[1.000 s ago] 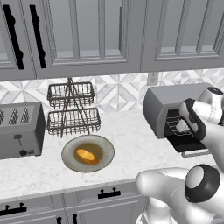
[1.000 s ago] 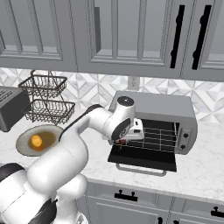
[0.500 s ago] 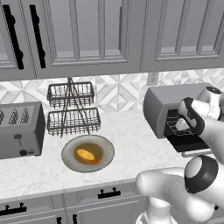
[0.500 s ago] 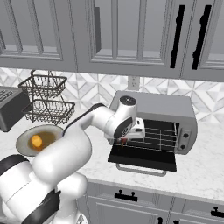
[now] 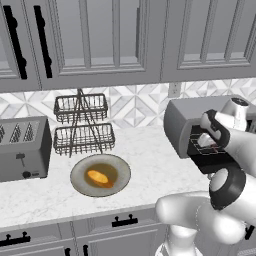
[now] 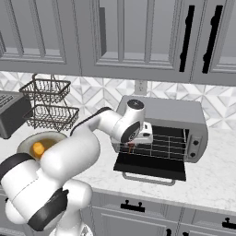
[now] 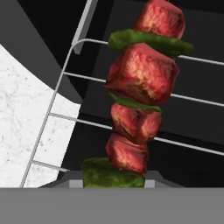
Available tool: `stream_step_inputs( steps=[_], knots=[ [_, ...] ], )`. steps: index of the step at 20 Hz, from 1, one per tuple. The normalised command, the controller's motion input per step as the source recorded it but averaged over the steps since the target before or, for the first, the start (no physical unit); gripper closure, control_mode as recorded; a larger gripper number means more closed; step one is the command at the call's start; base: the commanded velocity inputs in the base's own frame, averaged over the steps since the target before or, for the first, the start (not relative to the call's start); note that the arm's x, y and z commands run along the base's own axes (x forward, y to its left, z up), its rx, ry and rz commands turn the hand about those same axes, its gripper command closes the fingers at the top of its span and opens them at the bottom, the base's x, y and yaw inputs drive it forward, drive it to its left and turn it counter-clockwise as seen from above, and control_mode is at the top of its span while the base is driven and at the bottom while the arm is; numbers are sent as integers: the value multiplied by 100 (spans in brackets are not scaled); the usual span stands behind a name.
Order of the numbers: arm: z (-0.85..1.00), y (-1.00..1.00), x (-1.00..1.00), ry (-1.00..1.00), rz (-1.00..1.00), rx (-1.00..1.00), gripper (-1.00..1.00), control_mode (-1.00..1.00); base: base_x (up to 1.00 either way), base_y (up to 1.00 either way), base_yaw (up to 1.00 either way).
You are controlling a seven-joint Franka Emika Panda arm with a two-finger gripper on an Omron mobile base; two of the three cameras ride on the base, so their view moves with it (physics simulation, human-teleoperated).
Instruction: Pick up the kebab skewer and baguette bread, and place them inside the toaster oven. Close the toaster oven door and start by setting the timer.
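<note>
- Oven (image 6: 168,117): sitting on the counter (image 6: 216,184), its door (image 6: 151,167) lying open and flat in front of it.
- Gripper (image 6: 132,146): reaching into the oven mouth, jaws closed on the skewer (image 7: 140,94).
- Skewer: hanging just over the oven's rack (image 7: 65,118); red meat chunks alternating with green pieces.
- Bread (image 5: 98,177): lying on the plate (image 5: 80,182), well left of the oven.
- Toaster (image 5: 22,148): standing farther left.
</note>
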Motion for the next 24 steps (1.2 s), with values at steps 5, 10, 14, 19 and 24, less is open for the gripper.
stream_step_inputs(
  steps=[5,10,14,19,24],
  knots=[
    [-8,0,6,0,0,2,100,-100,0,0,0],
    [-8,0,1,0,0,2,100,-100,0,0,0],
    [-5,0,0,0,0,2,100,-100,0,0,0],
    [-8,0,0,0,0,1,-100,-100,0,0,0],
    [-4,0,-1,0,0,0,-100,-100,0,0,0]
  ],
)
